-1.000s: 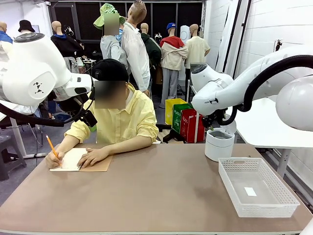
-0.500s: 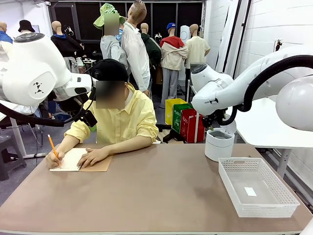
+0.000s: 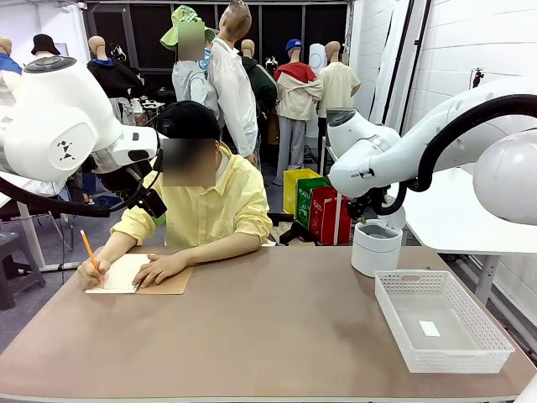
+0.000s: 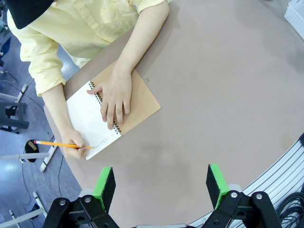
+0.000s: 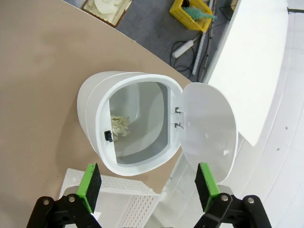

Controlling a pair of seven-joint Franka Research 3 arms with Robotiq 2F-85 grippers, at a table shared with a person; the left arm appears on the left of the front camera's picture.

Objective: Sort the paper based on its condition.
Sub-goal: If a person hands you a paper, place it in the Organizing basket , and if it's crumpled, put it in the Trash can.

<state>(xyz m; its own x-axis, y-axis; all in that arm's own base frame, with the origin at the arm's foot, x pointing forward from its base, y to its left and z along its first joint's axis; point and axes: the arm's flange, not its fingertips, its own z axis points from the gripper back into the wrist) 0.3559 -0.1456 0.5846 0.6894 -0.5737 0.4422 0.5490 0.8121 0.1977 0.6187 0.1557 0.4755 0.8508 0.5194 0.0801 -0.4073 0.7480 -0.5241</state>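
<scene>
The paper is out of view as a loose sheet. At the table's far left a person writes with an orange pencil (image 3: pixel 89 252) on the white page of a spiral notebook (image 4: pixel 90 121) with a brown cover; the other hand rests flat on it. My left gripper (image 4: pixel 159 178) hangs open high above the table, near the notebook, with nothing between its green pads. My right gripper (image 5: pixel 148 183) is open too, right above a white bin (image 5: pixel 95 118) whose lid (image 5: pixel 209 123) is swung open. A crumpled pale wad (image 5: pixel 121 126) lies inside the bin.
The white bin (image 3: pixel 376 248) stands at the far right of the brown table (image 3: pixel 268 327). A white mesh tray (image 3: pixel 394 302) sits in front of it, holding a tiny white tag (image 3: pixel 429 328). Another white table stands off to the right.
The pencil tip has shifted slightly as the person writes. Both arms have stayed still.
</scene>
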